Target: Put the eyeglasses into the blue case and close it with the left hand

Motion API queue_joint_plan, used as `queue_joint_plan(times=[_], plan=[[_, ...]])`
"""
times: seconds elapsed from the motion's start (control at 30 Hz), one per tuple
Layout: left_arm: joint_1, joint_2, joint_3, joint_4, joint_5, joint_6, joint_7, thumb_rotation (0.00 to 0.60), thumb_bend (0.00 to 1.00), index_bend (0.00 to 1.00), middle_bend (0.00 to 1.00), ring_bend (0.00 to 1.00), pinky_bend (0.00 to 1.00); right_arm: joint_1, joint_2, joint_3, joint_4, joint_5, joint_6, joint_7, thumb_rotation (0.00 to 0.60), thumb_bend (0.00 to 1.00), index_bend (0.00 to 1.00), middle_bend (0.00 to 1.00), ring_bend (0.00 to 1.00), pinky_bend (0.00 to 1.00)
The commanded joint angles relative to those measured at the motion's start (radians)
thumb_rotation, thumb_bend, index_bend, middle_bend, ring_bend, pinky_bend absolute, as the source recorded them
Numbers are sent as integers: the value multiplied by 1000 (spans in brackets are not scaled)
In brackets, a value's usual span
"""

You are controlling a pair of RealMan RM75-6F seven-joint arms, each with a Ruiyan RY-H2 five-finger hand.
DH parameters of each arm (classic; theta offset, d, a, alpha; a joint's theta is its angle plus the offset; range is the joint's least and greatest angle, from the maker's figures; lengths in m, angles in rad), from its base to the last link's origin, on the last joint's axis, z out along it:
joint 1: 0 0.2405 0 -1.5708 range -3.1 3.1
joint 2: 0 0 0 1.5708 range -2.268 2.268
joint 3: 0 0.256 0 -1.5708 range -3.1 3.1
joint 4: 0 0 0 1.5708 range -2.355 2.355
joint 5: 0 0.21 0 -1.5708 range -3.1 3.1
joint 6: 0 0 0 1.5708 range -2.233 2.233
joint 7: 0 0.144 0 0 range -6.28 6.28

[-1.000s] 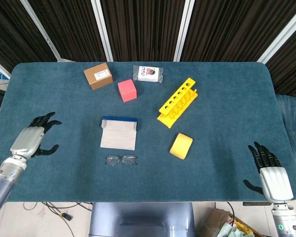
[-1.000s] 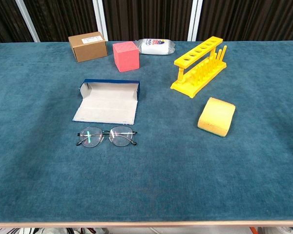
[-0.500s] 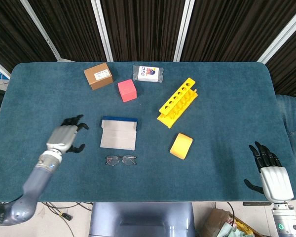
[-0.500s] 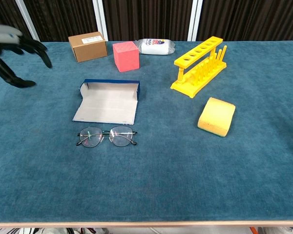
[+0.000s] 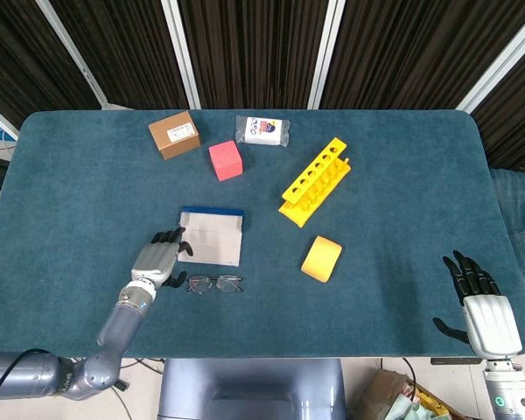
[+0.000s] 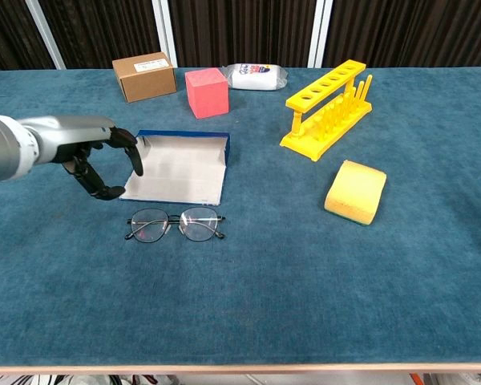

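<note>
Here the eyeglasses lie crosswise just before the open blue case; left hand partly open, empty.

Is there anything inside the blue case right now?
No. The blue case lies open with only its pale lining showing. The eyeglasses sit on the table in front of it. The left robot hand hides the case's left edge in the chest view.

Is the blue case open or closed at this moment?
Open and empty. The blue case lies flat with its pale lining showing in both views; the eyeglasses sit on the table in front of it.
</note>
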Motion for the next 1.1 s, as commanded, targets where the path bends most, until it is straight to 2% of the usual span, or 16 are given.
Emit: queue_joint_plan(times=[0.03,0.33,0.47,0.77,1.1], plan=[[-5,-48,7,31,38,31,-4,600,408,367,37,0,0,0,0,-1,0,-1,0,1,600,155,0,0,86,187],[-4,-119,27,48,105,83,15,600,405,404,46,0,0,0,1,2,-2,4,-2,2,600,155,0,0,86,187],[-7,-149,36,62,129,109,41,600,358,409,46,0,0,0,1,2,-2,8,-4,2,600,155,0,0,86,187],[-8,-206,48,84,167,134,82,600,325,451,65,0,0,2,3,6,-4,15,-8,4,600,156,0,0,86,187],[5,-240,47,118,164,131,98,600,321,456,68,0,0,2,5,9,-9,25,-11,9,600,156,0,0,86,187]])
